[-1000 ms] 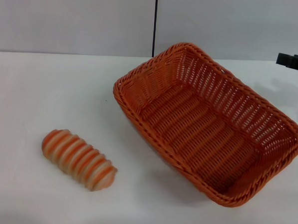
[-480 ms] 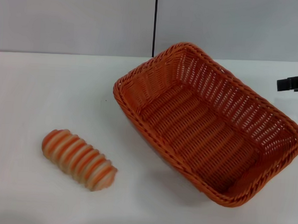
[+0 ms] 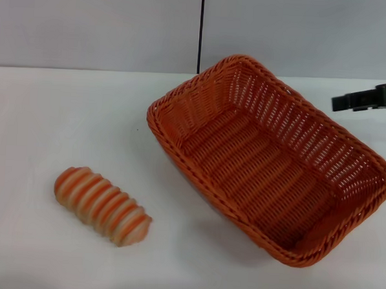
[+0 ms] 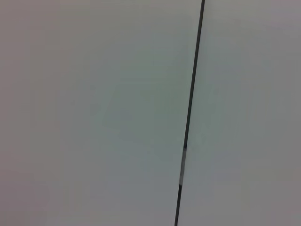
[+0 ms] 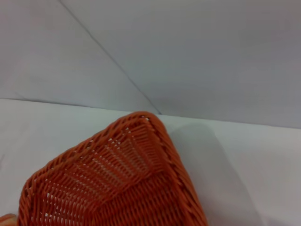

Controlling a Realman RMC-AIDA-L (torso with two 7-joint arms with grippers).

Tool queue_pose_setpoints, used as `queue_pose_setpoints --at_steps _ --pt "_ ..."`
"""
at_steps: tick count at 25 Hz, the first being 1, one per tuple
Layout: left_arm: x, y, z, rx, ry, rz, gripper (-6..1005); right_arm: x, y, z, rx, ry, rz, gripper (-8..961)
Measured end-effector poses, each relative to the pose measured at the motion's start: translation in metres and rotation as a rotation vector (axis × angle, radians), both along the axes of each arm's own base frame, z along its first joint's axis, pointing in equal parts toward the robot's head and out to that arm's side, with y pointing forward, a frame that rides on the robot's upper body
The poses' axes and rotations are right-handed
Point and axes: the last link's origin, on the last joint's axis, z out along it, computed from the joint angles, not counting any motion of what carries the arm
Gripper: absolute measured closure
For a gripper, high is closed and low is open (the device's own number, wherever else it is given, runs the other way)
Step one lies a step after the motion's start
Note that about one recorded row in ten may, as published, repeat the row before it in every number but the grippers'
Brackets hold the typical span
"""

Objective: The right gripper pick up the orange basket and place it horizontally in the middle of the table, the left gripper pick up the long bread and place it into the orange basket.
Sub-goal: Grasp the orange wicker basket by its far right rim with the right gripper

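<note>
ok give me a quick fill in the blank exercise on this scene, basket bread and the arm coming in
1. The orange basket lies ____ on the table, neither square nor centred.
2. The long bread lies on the table to the basket's ____ side.
3. Inside, the basket holds ____.
4. The right gripper hangs beyond the basket's ____ rim.

Missing words: diagonally; left; nothing; far right

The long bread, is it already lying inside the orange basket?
No, the long bread lies on the white table, apart from the orange basket, which holds nothing.
</note>
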Motion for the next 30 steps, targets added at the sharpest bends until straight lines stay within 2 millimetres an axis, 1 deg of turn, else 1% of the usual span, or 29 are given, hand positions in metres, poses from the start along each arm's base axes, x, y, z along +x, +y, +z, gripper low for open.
queue_pose_setpoints --at_steps 1,2,4,5,6,9,10,11,15,20,25,30 --pt "0.0 0.0 0.0 0.0 0.0 0.0 204 0.0 0.0 0.0 0.0 0.0 0.0 310" --pt "-0.001 -0.002 0.0 0.0 0.001 0.005 204 0.001 0.002 -0.004 -0.004 0.004 0.0 310" --pt "-0.004 -0.006 0.001 0.0 0.002 0.016 205 0.001 0.004 -0.013 -0.009 0.007 0.002 310" --pt "-0.005 -0.008 0.001 0.0 0.002 0.02 206 0.0 0.007 -0.022 -0.017 0.008 0.007 310" --pt "-0.005 -0.008 0.001 0.0 0.002 0.02 206 0.0 0.007 -0.022 -0.017 0.008 0.007 310" --pt "-0.006 -0.011 0.001 0.001 0.002 0.027 208 -0.001 0.011 -0.035 -0.031 0.005 0.01 309" --pt "-0.007 -0.013 0.001 0.001 0.002 0.032 208 -0.002 0.013 -0.042 -0.038 -0.004 0.012 309" --pt "-0.007 -0.013 0.001 0.001 0.002 0.032 209 -0.002 0.013 -0.042 -0.038 -0.004 0.012 318" --pt "-0.009 -0.016 0.002 0.006 0.002 0.043 211 -0.001 0.016 -0.056 -0.037 -0.046 0.021 352" --pt "-0.012 -0.02 0.003 0.011 0.004 0.055 213 -0.003 0.019 -0.062 -0.031 -0.072 0.04 395" --pt "-0.012 -0.02 0.003 0.011 0.004 0.057 216 -0.004 0.023 -0.062 -0.01 -0.081 0.058 438" --pt "-0.012 -0.02 0.003 0.01 0.003 0.057 218 -0.007 0.023 -0.066 -0.014 -0.086 0.092 554"
